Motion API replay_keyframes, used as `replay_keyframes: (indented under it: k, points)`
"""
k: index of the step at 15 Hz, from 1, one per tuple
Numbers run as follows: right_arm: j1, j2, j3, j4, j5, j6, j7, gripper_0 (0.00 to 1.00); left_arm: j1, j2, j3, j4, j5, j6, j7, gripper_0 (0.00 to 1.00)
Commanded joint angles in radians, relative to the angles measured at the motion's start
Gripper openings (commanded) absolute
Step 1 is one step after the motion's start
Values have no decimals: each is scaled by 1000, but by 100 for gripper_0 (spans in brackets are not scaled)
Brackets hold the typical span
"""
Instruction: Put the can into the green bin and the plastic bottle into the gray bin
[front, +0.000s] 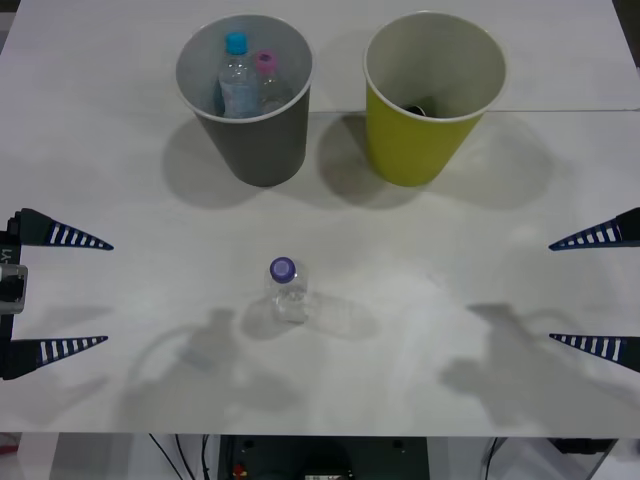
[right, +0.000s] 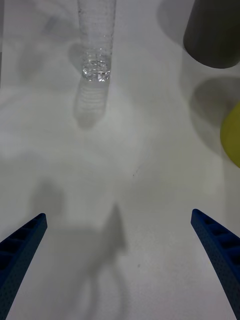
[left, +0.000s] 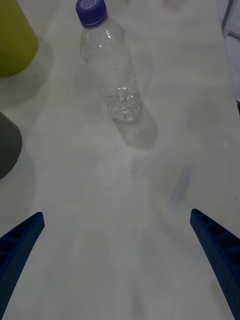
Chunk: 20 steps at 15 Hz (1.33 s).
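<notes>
The plastic bottle (front: 285, 291), clear with a purple cap, stands upright at the table's middle, free of both grippers. It also appears ahead of the fingers as the bottle (left: 111, 70) in the left wrist view and the bottle (right: 95, 45) in the right wrist view. Behind it stand the gray bin (front: 262, 140) and, to its right, the green bin (front: 415, 145). Low inside the green bin lies a dark thing (front: 417, 108); I cannot tell whether it is the can. My left gripper (front: 107, 293) is open at the left edge, and my right gripper (front: 550, 292) is open at the right edge.
A blue-capped bottle (front: 236, 75) and a pink-capped bottle (front: 268, 80) stand inside the gray bin. The white table (front: 420, 300) lies bare between each gripper and the bottle. A seam (front: 570, 110) crosses the table at the back right.
</notes>
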Motion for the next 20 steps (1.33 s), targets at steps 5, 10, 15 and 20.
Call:
replay_keyframes:
  k: [5,10,15,20]
  points:
    - [0,0,0,0,0,0,0,100,-4,-4,-50,82,50,-18,-8,100]
    - [0,0,0,0,0,0,0,100,-82,-27,-153,220,171,-27,-68,100]
    - [0,0,0,0,0,0,0,100,-150,-116,-231,360,252,-24,-239,100]
    - [0,0,0,0,0,0,0,100,-196,-214,-283,424,281,-24,-296,100]
